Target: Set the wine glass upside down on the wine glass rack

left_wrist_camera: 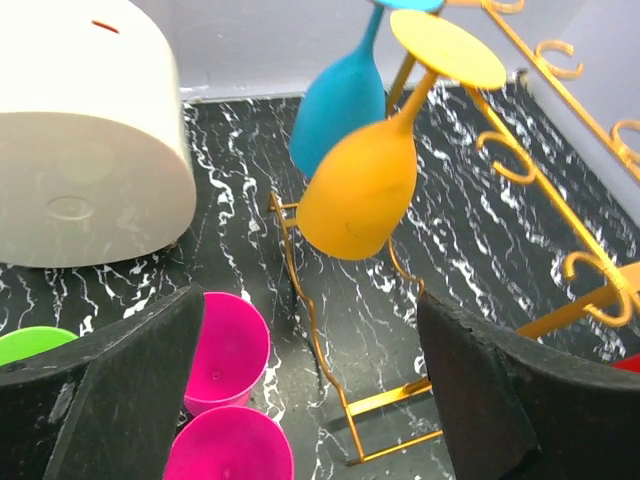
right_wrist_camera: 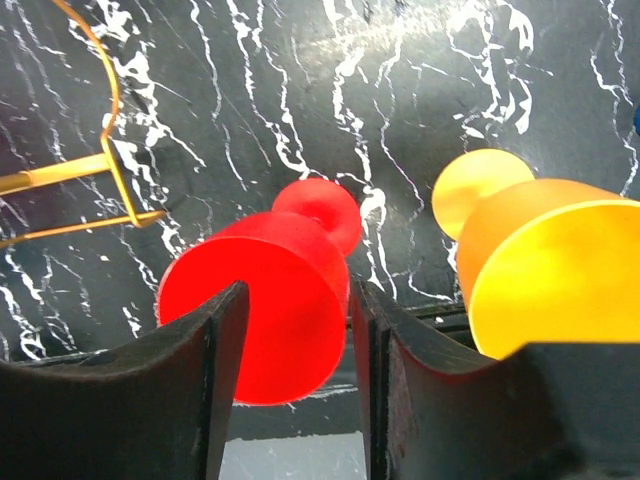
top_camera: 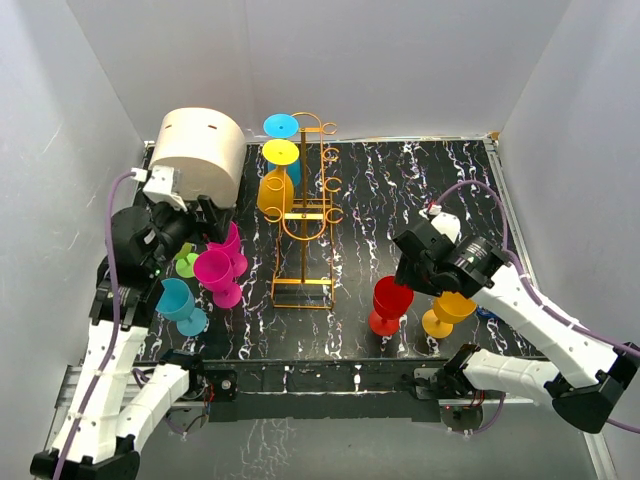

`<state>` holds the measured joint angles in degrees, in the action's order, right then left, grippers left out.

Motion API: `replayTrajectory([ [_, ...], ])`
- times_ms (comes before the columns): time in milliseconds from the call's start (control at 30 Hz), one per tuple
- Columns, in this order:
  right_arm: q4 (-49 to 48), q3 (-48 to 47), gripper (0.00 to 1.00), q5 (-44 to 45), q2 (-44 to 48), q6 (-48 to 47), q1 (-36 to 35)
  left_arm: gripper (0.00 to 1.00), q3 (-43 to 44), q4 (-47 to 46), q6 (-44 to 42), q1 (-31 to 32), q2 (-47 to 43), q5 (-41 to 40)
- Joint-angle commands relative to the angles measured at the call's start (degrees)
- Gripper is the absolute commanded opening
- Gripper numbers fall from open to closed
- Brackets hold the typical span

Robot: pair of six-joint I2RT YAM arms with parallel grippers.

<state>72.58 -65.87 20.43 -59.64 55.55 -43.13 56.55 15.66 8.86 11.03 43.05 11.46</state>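
The wine glass rack [top_camera: 305,215] is a tall golden-orange wire stand in the middle of the table. A blue glass [left_wrist_camera: 340,100] and a yellow glass [left_wrist_camera: 362,190] hang upside down on it. A red wine glass [right_wrist_camera: 270,310] stands upright right of the rack. My right gripper [right_wrist_camera: 297,290] hovers over its bowl, one finger across the mouth and the other at the bowl's right side. The jaws stand apart and do not pinch it. My left gripper [left_wrist_camera: 310,300] is wide open and empty, left of the rack [left_wrist_camera: 330,350], above two magenta glasses [left_wrist_camera: 225,350].
An orange glass [top_camera: 448,312] stands just right of the red one [top_camera: 391,298]. A big cream cylinder [top_camera: 198,155] lies at the back left. A green glass [top_camera: 186,263] and a cyan glass [top_camera: 180,303] stand near the magenta ones [top_camera: 218,272]. White walls enclose the table.
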Motion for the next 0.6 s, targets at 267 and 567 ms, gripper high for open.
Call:
replayTrajectory([
  [267,-0.57,2.72,0.31,-0.10,-2.29,-2.04,-0.23,0.99,15.32,5.85,0.80,1.54,-1.64,-6.31],
  [567,-0.48,2.87,0.13,3.17,-2.92,-2.69,-0.28,0.99,17.57,0.30,-3.37,3.73,-1.13,5.13],
])
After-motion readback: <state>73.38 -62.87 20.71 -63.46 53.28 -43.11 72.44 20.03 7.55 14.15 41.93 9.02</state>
